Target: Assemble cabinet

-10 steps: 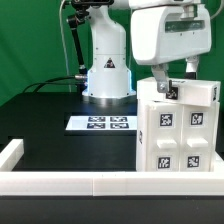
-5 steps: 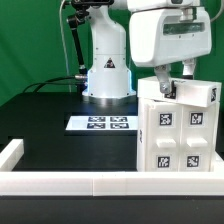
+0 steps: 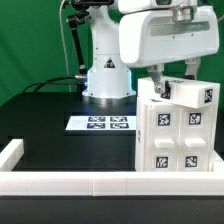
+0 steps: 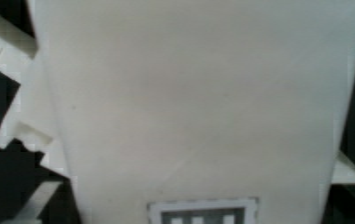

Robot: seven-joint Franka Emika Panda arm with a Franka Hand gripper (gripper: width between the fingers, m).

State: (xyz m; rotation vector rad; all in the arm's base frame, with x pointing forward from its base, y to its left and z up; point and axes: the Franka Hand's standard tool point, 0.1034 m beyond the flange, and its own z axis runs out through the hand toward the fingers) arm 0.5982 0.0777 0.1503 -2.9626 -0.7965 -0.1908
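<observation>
The white cabinet body (image 3: 175,140) stands at the exterior view's right, with several tags on its front. A white panel block (image 3: 188,96) lies tilted on top of it, showing a tag on its end. My gripper (image 3: 172,82) is directly over this panel, with its grey fingers (image 3: 157,78) down on either side and shut on it. In the wrist view the panel (image 4: 192,100) fills nearly the whole picture, with a tag (image 4: 206,212) near one edge. My fingertips show at the bottom corners there.
The marker board (image 3: 100,123) lies flat on the black table in front of the arm's base (image 3: 107,75). A low white border rail (image 3: 60,183) runs along the near edge, with a raised end (image 3: 10,152) at the exterior view's left.
My hand has turned a little in place. The top panel has turned with it, and its end tag still shows.
</observation>
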